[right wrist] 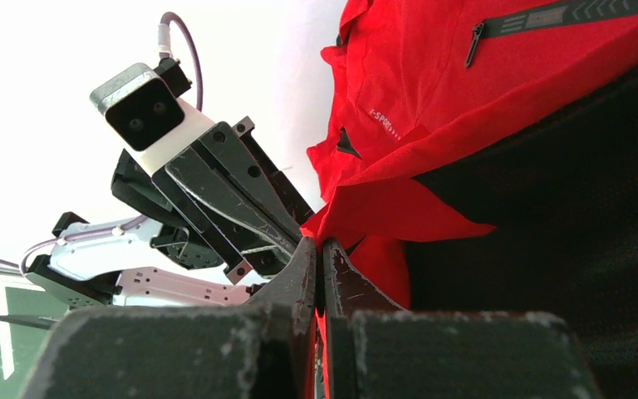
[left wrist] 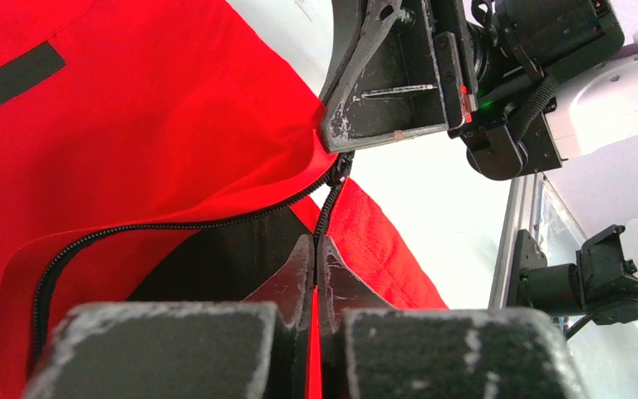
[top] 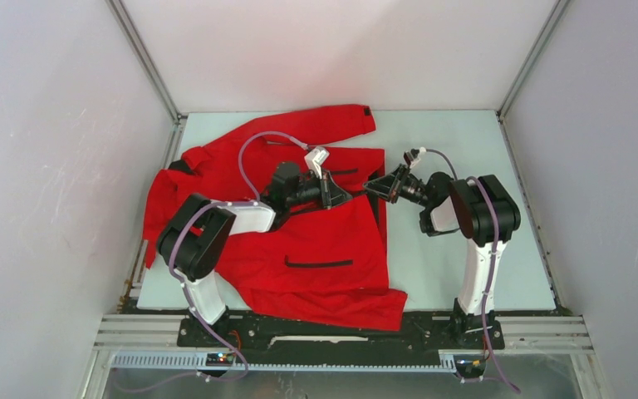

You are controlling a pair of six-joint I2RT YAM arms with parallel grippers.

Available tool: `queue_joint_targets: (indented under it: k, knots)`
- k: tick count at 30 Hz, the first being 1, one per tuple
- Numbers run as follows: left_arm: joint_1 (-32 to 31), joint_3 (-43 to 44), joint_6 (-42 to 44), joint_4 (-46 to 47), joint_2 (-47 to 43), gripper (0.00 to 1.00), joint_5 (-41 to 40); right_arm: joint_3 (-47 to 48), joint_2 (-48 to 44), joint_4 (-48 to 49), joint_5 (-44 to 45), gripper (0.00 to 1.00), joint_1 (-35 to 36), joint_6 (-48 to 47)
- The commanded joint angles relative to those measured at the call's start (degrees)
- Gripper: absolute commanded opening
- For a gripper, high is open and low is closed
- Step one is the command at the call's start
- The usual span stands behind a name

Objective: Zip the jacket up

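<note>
The jacket point(top: 299, 249) lies spread over the left and middle of the table point(top: 465, 150), with one sleeve stretched along the far edge and the other down near the arm bases. A pocket zip point(top: 318, 263) shows as a dark slash on the near panel. The front is open along most of its length: from the left wrist, the zipper point(left wrist: 174, 226) curves away as a black toothed line round a gap of dark lining. The left gripper point(left wrist: 313, 243) reaches in over the middle of the garment. Its fingers are pressed together, with a sliver of red cloth and the zipper edge pinched between them. Just beyond, nearly touching it, the right gripper point(right wrist: 320, 247) comes in from the right-hand side. It is likewise squeezed tight on a fold of red at the jacket's front edge, lifted a little off the table. A slider point(left wrist: 341, 166) sits right under the right gripper's fingertips, though I can't make out whether they actually hold it or only the cloth beside it.
</note>
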Motion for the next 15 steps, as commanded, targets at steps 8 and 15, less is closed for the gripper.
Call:
queue_joint_targets:
  k: [8, 15]
  knots:
    - [-0.1, 1.5, -0.8, 3.2, 0.1, 0.00, 1.2, 1.9, 0.7, 3.5, 0.0, 0.00, 1.9, 0.6]
    - [-0.3, 2.5, -0.9, 2.1, -0.5, 0.00, 0.9, 2.2, 0.7, 3.4, -0.6, 0.00, 2.4, 0.3]
